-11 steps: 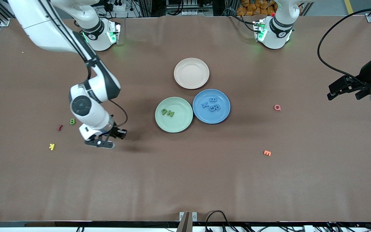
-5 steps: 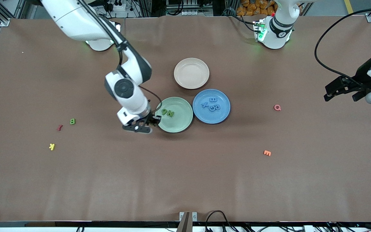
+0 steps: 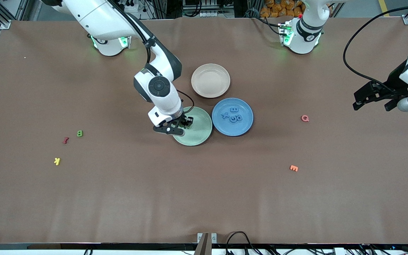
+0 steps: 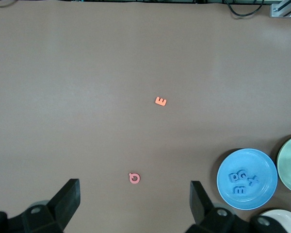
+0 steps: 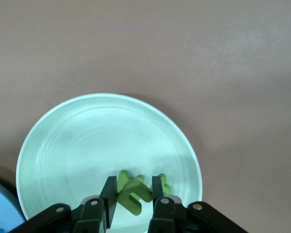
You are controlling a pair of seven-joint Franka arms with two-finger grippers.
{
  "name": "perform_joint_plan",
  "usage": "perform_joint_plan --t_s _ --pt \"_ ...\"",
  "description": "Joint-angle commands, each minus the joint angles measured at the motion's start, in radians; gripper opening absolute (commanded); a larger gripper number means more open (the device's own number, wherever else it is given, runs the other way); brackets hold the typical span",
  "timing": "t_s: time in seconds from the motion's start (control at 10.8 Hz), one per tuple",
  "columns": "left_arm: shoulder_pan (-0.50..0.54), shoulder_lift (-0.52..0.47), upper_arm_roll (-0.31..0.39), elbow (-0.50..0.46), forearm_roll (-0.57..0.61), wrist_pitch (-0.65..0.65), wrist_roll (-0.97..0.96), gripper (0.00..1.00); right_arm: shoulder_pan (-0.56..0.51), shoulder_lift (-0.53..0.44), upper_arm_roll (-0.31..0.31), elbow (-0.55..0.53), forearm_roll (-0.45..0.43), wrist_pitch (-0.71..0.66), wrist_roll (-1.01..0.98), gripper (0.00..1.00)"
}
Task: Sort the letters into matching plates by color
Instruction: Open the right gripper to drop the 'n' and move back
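While a green letter (image 5: 134, 195) sits pinched between its fingers, the right end effector (image 3: 182, 124) hangs over the mint green plate (image 3: 199, 134), above the part of the plate toward the right arm's end of the counter. Other green letters lie in the plate directly under the held one, their shapes too hidden to read. Just beside that plate, toward the left arm's end, the blue plate (image 3: 243, 124) touches its rim and carries four blue letters (image 3: 233, 114) clustered near its middle. One more green letter, a B (image 3: 79, 133), lies on the counter well away from the right end effector, toward the right arm's end, near a red letter (image 3: 66, 140) and a yellow Y (image 3: 57, 161).

Coming from its base, the right arm bends at the elbow and points its wrist steeply down at the plate. A beige-pink plate (image 3: 210, 75) sits close to the arm's elbow, holding nothing.

Waiting high over the left arm's end of the counter, the left end effector (image 3: 373, 96) has its fingers spread wide; a pink Q (image 3: 305, 118) and an orange E (image 3: 294, 168) lie on the brown counter (image 3: 204, 198) toward the plates from it. Broad bare cloth runs to the counter's edge nearest the front camera.
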Motion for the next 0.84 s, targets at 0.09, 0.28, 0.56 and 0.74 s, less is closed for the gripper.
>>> perform_joint_plan --t_s 0.09,0.28,0.56,0.74 --pt "0.012 -0.021 -0.019 -0.008 -0.001 -0.004 0.004 1.0 0.019 0.035 -0.006 0.04 0.009 -0.013 0.039 0.47" --pt "0.02 -0.019 -0.01 -0.005 -0.001 -0.005 0.013 1.0 0.017 0.035 -0.006 0.04 0.008 -0.013 0.045 1.0" --pt "0.04 -0.018 -0.008 0.001 0.012 -0.002 0.018 1.0 0.007 0.031 -0.009 0.046 -0.001 -0.013 0.036 1.0" --pt "0.032 -0.019 -0.019 0.0 0.027 -0.004 -0.002 1.0 -0.021 0.021 -0.015 0.046 -0.003 -0.038 0.007 1.0"
